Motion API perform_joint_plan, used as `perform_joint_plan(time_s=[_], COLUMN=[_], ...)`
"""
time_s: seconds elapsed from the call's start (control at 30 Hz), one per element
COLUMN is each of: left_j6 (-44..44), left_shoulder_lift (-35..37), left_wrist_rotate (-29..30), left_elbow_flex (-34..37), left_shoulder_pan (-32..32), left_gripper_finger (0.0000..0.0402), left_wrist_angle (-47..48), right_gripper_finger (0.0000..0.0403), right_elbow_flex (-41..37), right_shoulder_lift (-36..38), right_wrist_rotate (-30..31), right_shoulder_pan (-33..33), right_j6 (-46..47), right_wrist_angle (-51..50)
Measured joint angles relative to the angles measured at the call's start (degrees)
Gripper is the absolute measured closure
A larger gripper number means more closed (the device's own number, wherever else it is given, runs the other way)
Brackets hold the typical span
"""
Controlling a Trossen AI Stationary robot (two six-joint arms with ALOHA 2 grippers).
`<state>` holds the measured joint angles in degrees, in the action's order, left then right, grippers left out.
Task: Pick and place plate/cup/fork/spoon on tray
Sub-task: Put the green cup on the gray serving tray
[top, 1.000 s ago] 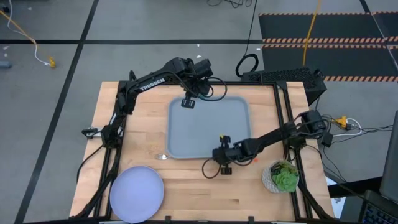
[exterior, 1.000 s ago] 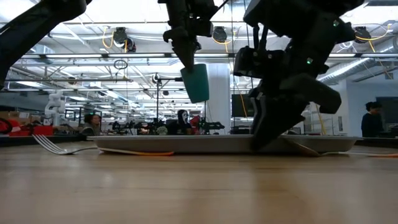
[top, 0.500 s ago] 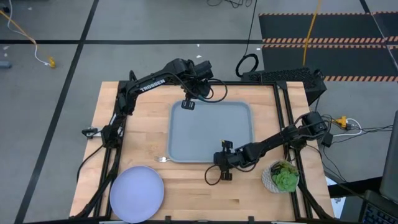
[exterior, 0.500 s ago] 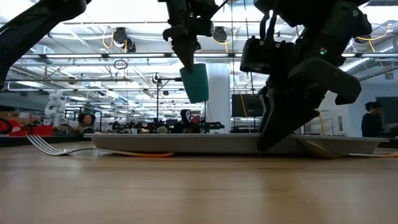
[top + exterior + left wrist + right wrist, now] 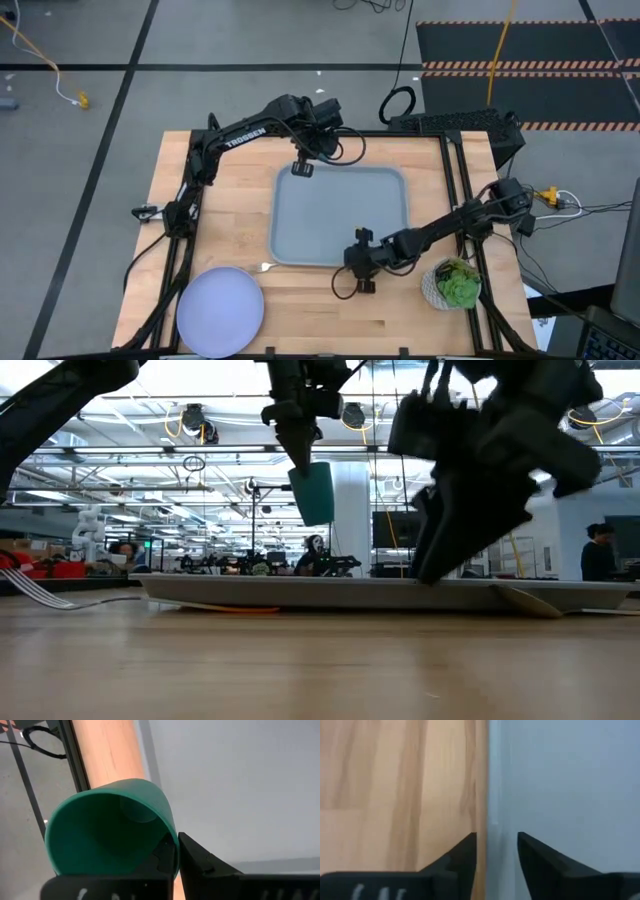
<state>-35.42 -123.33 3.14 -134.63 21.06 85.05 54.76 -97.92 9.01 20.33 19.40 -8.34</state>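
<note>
Above the far left corner of the grey-blue tray hangs the dark green cup, with my left gripper shut on it. My right gripper stands open at the tray's near rim, one finger on each side of the rim's edge and a gap showing on both sides. The lavender-blue plate lies flat at the table's near left corner. The fork lies at the tray's near left corner, its orange handle under the rim. The spoon is hidden. My left gripper pinches the cup's wall at the rim, one finger inside the cup and the other outside. The fingers point steeply down from above. The cup hangs below them, slightly tilted, mouth up, clear of the tray.
A white bowl of green leaves stands near the table's right edge, close beside my right arm. Bare wood lies between the plate and the tray's near edge. Black frame rails run along the table's left and right sides.
The tray has slid toward the table's near edge and a little to the right, and the fork has gone with it toward the near edge. My right gripper has moved the same way at the tray's near rim and has then risen a little.
</note>
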Motion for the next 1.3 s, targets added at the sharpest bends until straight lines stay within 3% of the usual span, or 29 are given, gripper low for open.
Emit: perform_joint_plan(time_s=[0.2,0.37,0.6,0.8,1.13,1.3], left_j6=[1.66,2.34,5.24,6.67,7.49,9.08], left_shoulder_lift=[0.00,0.00,0.00,-0.09,-0.07,-0.06], left_wrist_rotate=[0.80,4.62,1.22,-0.26,0.34,0.60], left_elbow_flex=[0.00,0.00,0.03,5.35,17.17,19.72], left_shoulder_pan=[0.02,0.48,3.94,5.56,5.98,5.89], left_gripper_finger=[0.0381,0.0380,0.0384,0.0388,0.0374,0.0393], left_wrist_angle=[2.31,3.54,5.13,4.81,1.41,0.09], right_gripper_finger=[0.0212,0.0200,0.0203,0.0204,0.0204,0.0204], right_elbow_flex=[0.00,-0.02,0.00,-0.02,-2.51,-4.12], right_shoulder_lift=[6.49,13.68,27.39,39.35,48.93,51.27], right_wrist_rotate=[2.14,6.42,21.68,32.73,34.69,34.71], right_shoulder_pan=[-0.04,-0.17,-0.47,-0.45,-0.47,-0.45], right_j6=[-3.21,-7.56,-12.84,-13.02,-13.31,-13.66], right_wrist_angle=[-1.27,-4.80,-10.14,-15.60,-18.02,-17.84])
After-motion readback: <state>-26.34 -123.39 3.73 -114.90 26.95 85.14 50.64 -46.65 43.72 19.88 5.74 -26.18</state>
